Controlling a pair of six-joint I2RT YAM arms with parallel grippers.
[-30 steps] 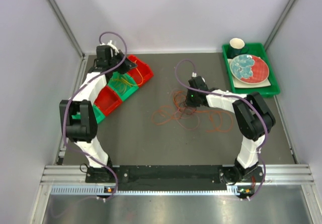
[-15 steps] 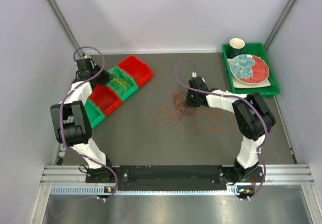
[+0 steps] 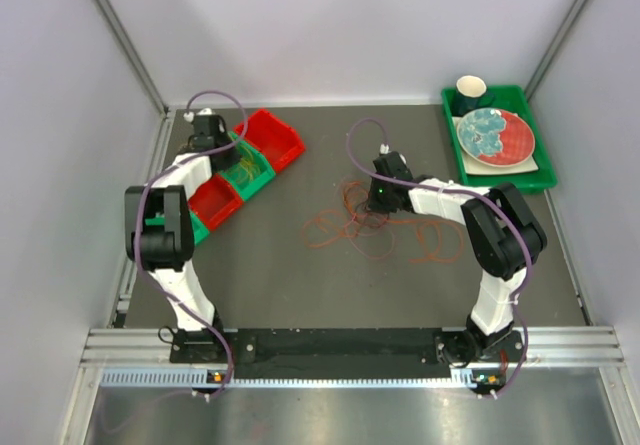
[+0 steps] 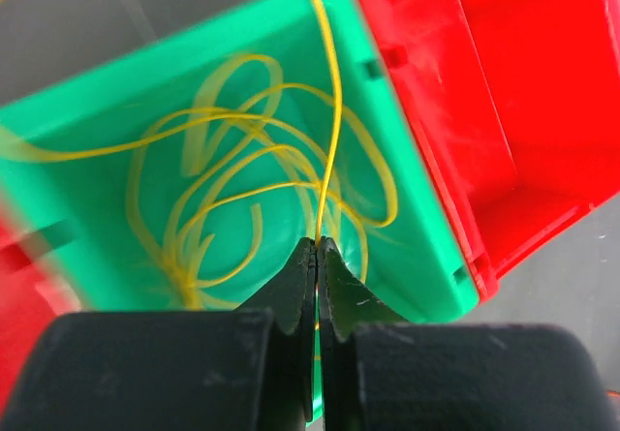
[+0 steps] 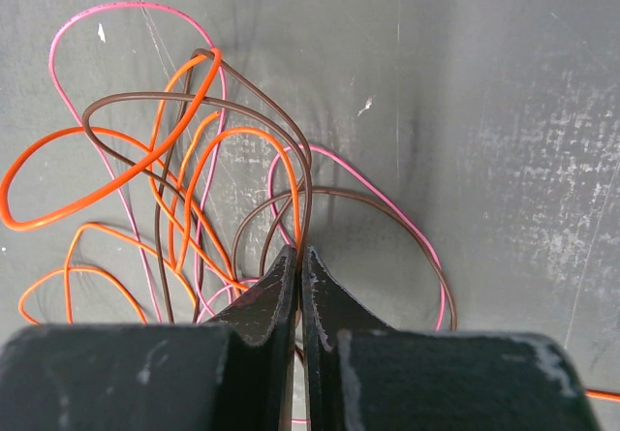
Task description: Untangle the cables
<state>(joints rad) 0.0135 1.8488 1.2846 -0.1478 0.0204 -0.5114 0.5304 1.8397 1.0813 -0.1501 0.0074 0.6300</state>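
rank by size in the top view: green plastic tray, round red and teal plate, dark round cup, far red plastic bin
1. green plastic tray
2. round red and teal plate, far red plastic bin: look alike, unranked
3. dark round cup

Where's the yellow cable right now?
Left wrist view: the yellow cable lies coiled in the green bin, beside the red bin, one strand pinched by the left gripper.

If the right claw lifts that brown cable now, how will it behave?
Probably floppy: the brown cable lies in loose curls, so it should sag from the right claw. It looks light, but it crosses the orange cable and pink cable, so it may drag them along.
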